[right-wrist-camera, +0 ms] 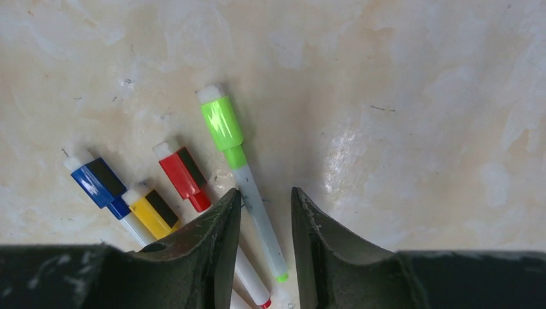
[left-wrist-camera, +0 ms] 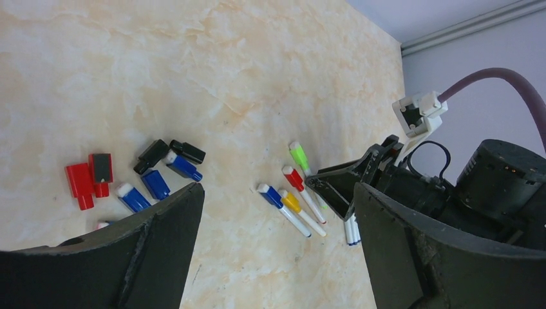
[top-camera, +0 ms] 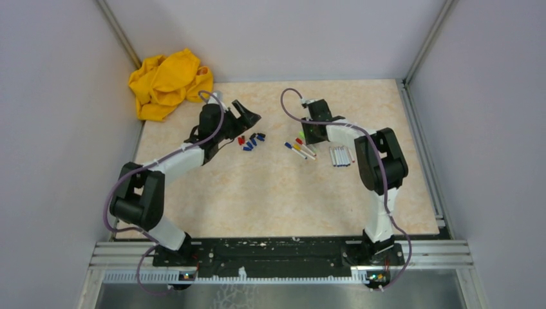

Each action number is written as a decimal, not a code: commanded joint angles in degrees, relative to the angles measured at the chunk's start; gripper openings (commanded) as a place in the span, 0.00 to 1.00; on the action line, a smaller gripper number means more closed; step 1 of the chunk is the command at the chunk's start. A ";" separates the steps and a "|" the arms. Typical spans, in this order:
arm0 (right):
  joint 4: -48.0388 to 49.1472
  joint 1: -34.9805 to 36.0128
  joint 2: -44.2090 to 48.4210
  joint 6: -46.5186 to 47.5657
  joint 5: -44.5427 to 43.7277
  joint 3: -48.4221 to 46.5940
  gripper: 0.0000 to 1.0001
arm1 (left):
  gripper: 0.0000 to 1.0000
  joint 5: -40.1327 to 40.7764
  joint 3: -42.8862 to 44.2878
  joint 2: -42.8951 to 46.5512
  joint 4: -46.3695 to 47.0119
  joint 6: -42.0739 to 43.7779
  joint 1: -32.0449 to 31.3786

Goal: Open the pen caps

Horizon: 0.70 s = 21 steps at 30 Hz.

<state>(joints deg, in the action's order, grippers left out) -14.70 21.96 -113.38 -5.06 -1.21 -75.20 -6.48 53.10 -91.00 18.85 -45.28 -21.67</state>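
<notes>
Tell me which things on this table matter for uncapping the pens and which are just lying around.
Job: capped pens; loose caps already off; bare white barrels.
Lying about: yellow cloth.

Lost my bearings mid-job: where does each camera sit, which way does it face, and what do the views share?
Top external: above and behind the arms, looking down on the table; left arm and right arm show whole, bases at bottom.
Left wrist: on the left arm, tilted down across loose caps and four capped pens; left fingers frame it, right gripper beyond.
Right wrist: on the right arm, tilted down; right fingers flank the green pen.
Shared: both wrist views show the capped pens.
</notes>
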 commanded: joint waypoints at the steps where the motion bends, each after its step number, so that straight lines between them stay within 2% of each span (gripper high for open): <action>1: -2.21 -0.33 -0.86 0.48 -0.87 -0.39 0.29 | 0.92 4.27 3.87 -1.30 -4.56 1.90 -1.52; 5: -1.73 -0.25 0.88 -0.14 -0.50 2.22 0.15 | 0.91 6.87 6.23 -2.75 -8.48 2.42 -2.76; 12: -1.16 0.10 3.79 -0.39 -1.22 4.48 0.00 | 0.90 8.85 9.49 -5.43 -11.60 2.64 -4.43; 21: -0.22 1.30 11.65 0.23 -0.90 4.37 0.00 | 0.87 2.11 14.68 -10.59 -12.79 2.65 -6.01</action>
<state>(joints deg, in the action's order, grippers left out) -15.20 22.35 -108.29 -5.10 -1.91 -69.87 -0.78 64.77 -100.16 6.94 -43.03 -26.92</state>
